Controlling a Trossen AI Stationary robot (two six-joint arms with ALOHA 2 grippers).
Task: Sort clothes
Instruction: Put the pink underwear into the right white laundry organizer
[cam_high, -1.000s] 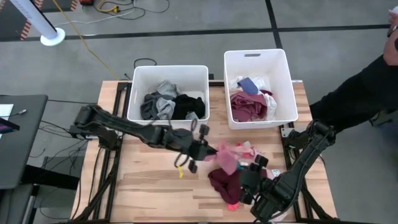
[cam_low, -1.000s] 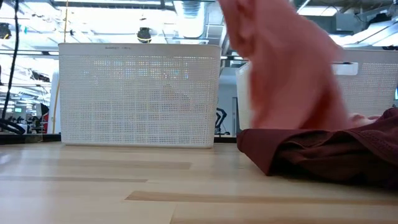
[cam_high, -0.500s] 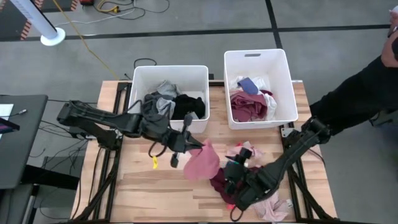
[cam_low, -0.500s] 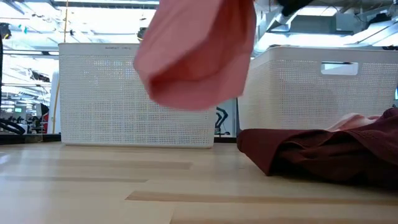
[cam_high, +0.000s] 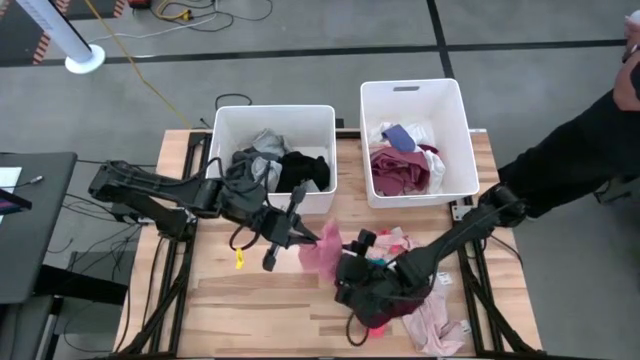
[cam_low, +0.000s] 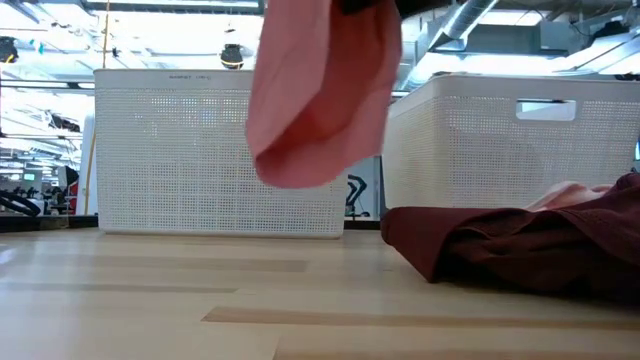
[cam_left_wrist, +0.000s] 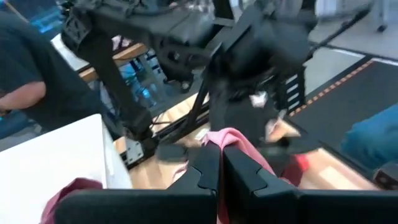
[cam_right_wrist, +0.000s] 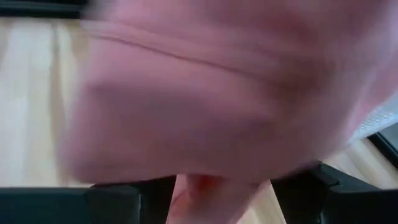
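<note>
From above, the left gripper (cam_high: 305, 235) is pinched tight on a pink garment (cam_high: 326, 250) that hangs in the air over the wooden table (cam_high: 240, 290), in front of the left bin (cam_high: 272, 112); that bin holds grey and black clothes (cam_high: 270, 170), while the right bin (cam_high: 415, 90) holds maroon, pink, white and blue ones; the right gripper (cam_high: 350, 272) sits just beside the pink garment, over a heap of maroon and pink clothes (cam_high: 420, 305) on the table, fingers spread wide and gripping nothing that can be seen; a person in dark clothing (cam_high: 590, 130) stands at the table's right edge

At table height, the pink garment (cam_low: 325, 95) dangles clear of the tabletop before both bins, with a maroon garment (cam_low: 520, 250) lying flat at the right

The left wrist camera shows its two fingers (cam_left_wrist: 205, 177) pressed together on the pink fabric (cam_left_wrist: 239, 146), the other arm just beyond

The right wrist camera is filled by pink cloth (cam_right_wrist: 205, 87), with the table underneath and its own dark fingers (cam_right_wrist: 130, 202) set far apart
</note>
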